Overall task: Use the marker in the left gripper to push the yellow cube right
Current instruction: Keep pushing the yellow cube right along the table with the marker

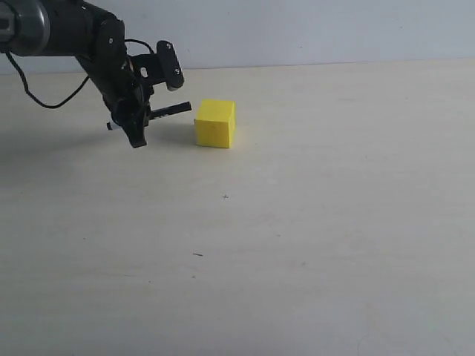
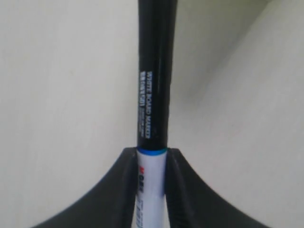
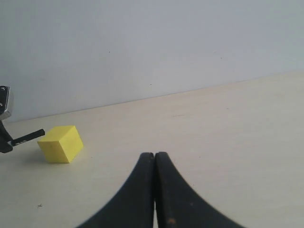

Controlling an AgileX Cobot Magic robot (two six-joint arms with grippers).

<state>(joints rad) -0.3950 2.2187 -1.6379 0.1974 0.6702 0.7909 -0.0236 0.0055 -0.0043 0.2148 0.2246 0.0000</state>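
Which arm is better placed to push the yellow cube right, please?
Left: the left gripper holds the marker, tip just beside the yellow cube. The right gripper is shut, empty, farther off.

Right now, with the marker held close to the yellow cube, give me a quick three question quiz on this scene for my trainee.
1. True or false: the right gripper is shut on the marker.
2. In the exterior view, the marker's black end points toward: A) the yellow cube; B) the camera; C) straight up.
3. Fill in: the left gripper clamps the marker by its ___ barrel.

Key: 1 false, the right gripper is shut and holds nothing; 2 A; 3 white.
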